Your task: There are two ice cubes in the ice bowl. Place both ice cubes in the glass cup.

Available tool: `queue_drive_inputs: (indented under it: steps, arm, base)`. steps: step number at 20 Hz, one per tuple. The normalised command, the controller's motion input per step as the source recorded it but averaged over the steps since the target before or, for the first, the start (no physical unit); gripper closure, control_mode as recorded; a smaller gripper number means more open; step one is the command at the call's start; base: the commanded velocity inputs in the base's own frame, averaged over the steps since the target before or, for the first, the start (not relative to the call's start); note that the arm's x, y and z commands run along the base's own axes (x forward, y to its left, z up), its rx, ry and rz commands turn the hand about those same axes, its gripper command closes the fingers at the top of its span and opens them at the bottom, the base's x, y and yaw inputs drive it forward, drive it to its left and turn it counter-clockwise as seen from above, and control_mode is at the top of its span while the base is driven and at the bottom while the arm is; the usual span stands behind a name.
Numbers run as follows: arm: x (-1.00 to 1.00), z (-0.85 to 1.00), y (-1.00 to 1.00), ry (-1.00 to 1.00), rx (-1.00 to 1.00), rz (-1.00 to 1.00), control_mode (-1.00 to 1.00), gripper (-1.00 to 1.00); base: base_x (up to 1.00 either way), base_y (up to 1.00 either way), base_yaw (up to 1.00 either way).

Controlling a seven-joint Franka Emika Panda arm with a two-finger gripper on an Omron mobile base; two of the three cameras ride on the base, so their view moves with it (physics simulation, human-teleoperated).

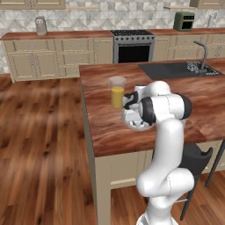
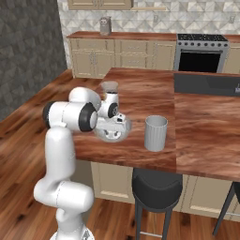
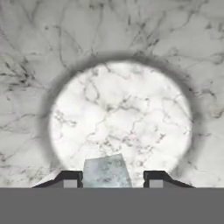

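Observation:
In the hand view I look straight down into the ice bowl (image 3: 122, 109), whose pale marbled bottom lies under the hand. One pale blue-white ice cube (image 3: 107, 171) sits between the two dark tips of my gripper (image 3: 112, 179). The left tip is close against it and a narrow gap remains on the right. From the right base view the hand reaches down into the ice bowl (image 2: 123, 135) near the counter's front edge. The glass cup (image 2: 155, 133) stands upright just right of the bowl. In the left base view my arm covers most of the ice bowl (image 1: 130, 125).
A taller glass with orange liquid (image 1: 117, 92) stands right behind the bowl, close to my wrist. The island counter (image 1: 105, 132) ends just in front of the bowl. A sink (image 1: 184, 69) lies far right, and a stool (image 2: 157, 187) stands below the counter edge.

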Motion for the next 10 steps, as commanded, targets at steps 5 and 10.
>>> queue_drive_inputs:
  steps: [5,10]
  arm:
    - [-0.68,0.15,0.03,-0.09,0.02,-0.06,-1.0,1.0]
    - [-0.34,0.98,0.0,-0.23,0.02,-0.1,-1.0,1.0]
  base:
    - [0.0,0.0,0.0]
    - [0.0,0.0,0.0]
